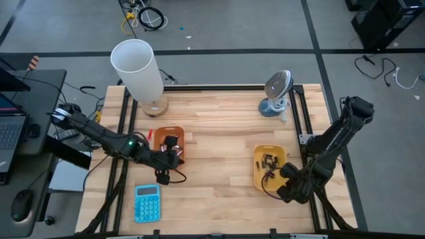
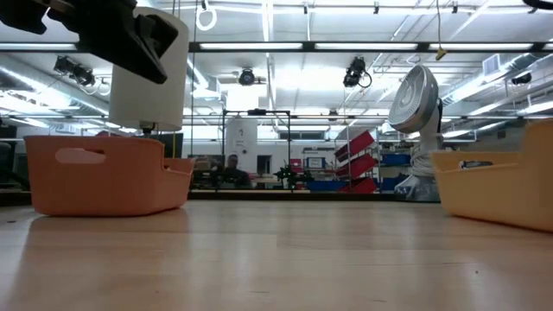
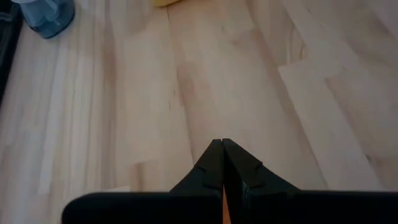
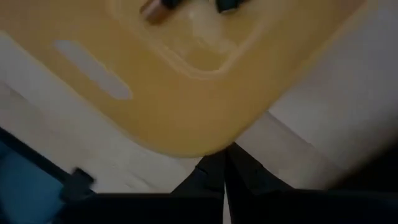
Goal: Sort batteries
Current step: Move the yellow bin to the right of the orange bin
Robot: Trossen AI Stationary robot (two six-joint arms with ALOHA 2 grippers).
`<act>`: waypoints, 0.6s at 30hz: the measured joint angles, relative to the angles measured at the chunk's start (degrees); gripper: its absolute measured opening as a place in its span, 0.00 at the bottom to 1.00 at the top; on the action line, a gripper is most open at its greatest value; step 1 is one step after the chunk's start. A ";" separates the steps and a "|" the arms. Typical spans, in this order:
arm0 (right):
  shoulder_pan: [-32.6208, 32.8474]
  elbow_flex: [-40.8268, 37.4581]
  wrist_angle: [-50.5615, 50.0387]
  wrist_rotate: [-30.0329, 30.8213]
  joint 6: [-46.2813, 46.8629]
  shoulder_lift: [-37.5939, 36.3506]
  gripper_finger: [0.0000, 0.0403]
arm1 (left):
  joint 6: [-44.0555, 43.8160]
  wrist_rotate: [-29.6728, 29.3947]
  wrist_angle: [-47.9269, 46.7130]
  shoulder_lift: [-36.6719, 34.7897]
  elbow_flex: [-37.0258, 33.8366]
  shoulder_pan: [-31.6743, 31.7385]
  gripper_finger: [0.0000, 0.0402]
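Both arms hang low over the bench [image 1: 219,146] with their fingers pressed together and nothing between them. The batteries [image 1: 269,161] lie loose in the yellow tray [image 1: 257,174] toward the bench's right edge, a small heap of dark and pale cells pointing every which way, so no single long axis stands out from here. The right gripper [image 1: 284,192] sits just beside that tray's near corner, its closed tips [image 4: 225,163] almost under the rim, with the cells lying up and away from it inside the tray; it is plainly the nearer arm and would need to lift over the wall and spread its fingers before reaching in. The left gripper [image 1: 174,157] hovers at the orange tray [image 1: 159,135] near the left edge, well apart from the yellow one, its shut tips [image 3: 222,155] aimed across bare wood. A blue calculator [image 1: 147,202] lies at the near left edge, a white lamp [image 1: 138,70] stands at the far left corner and a small fan [image 1: 275,93] at the far right. Nothing blocks the way except the tray wall itself.
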 joint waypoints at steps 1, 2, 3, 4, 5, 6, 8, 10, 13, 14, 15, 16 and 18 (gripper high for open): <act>-0.24 -0.76 1.65 0.69 -0.28 0.00 0.00 | 0.00 -0.44 0.04 0.00 0.00 -0.15 0.00; -0.58 -1.61 3.52 1.20 -0.90 0.20 0.00 | 0.00 -1.06 0.10 0.00 0.00 -0.35 0.00; -1.03 -2.26 5.08 1.60 -1.67 0.68 0.00 | 0.01 -1.76 0.11 0.00 0.00 -0.49 0.00; -1.57 -2.96 6.39 1.71 -2.92 1.41 0.00 | 0.00 -2.28 0.21 0.00 0.00 -0.68 0.00; -2.16 -3.70 7.41 1.74 -4.39 2.38 0.00 | 0.02 -2.92 0.30 0.00 0.00 -0.82 0.00; -2.87 -4.28 8.17 1.75 -6.23 3.46 0.00 | 0.00 -3.09 0.38 -0.01 0.00 -0.97 0.00; -4.28 -4.86 10.40 1.75 -10.18 5.99 0.00 | 0.02 -3.59 0.38 -0.02 0.00 -1.18 0.00; -5.80 -4.79 11.94 1.97 -14.74 8.70 0.00 | 0.00 -3.91 0.40 -0.02 0.00 -1.26 0.00; -7.93 -3.62 12.46 4.35 -21.22 12.47 0.00 | 0.00 -4.00 0.46 -0.02 0.00 -1.36 0.00; -8.58 -2.98 12.38 5.04 -23.33 13.39 0.00 | 0.01 -4.05 0.49 -0.02 0.00 -1.41 0.00; -9.26 -2.30 12.24 5.93 -25.49 14.38 0.00 | 0.01 -4.10 0.57 -0.02 0.00 -1.45 0.00; -10.08 -1.58 12.02 6.26 -27.78 15.23 0.00 | 0.00 -4.13 0.84 -0.02 0.00 -1.45 0.00; -11.64 -0.22 12.00 8.50 -31.66 16.75 0.00 | 0.06 -4.23 1.54 -0.02 0.00 -1.48 0.00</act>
